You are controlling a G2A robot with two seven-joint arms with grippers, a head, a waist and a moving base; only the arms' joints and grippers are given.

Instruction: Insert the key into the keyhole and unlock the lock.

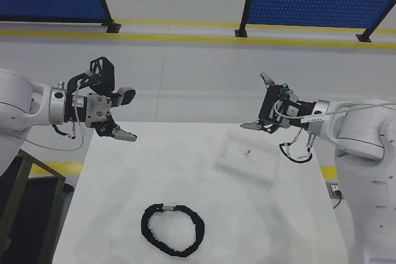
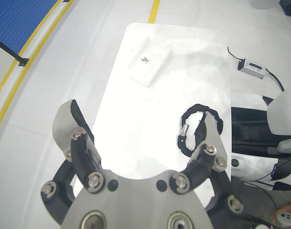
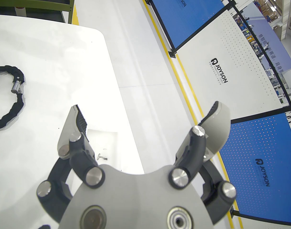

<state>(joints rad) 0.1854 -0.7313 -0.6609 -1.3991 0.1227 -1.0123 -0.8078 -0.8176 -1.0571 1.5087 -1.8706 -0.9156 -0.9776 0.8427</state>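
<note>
A black fabric-covered chain lock [image 1: 173, 229] lies in a closed loop near the table's front edge, its short silver cylinder [image 1: 165, 210] at the top of the loop. The lock [image 2: 199, 127] and its cylinder [image 3: 16, 86] also show in the wrist views. A small metal key [image 1: 247, 155] rests in a shallow white tray [image 1: 245, 156] on the right half of the table. My left gripper [image 1: 125, 116] hangs open above the table's far left corner. My right gripper [image 1: 259, 102] hangs open above the far right edge, behind the tray. Both hold nothing.
The white table [image 1: 138, 171] has rounded corners. A dark green metal frame [image 1: 26, 198] stands beside its left edge. Blue panels on black stands [image 1: 310, 13] line the floor behind. A power adapter [image 2: 252, 68] with cable lies on the floor by the table.
</note>
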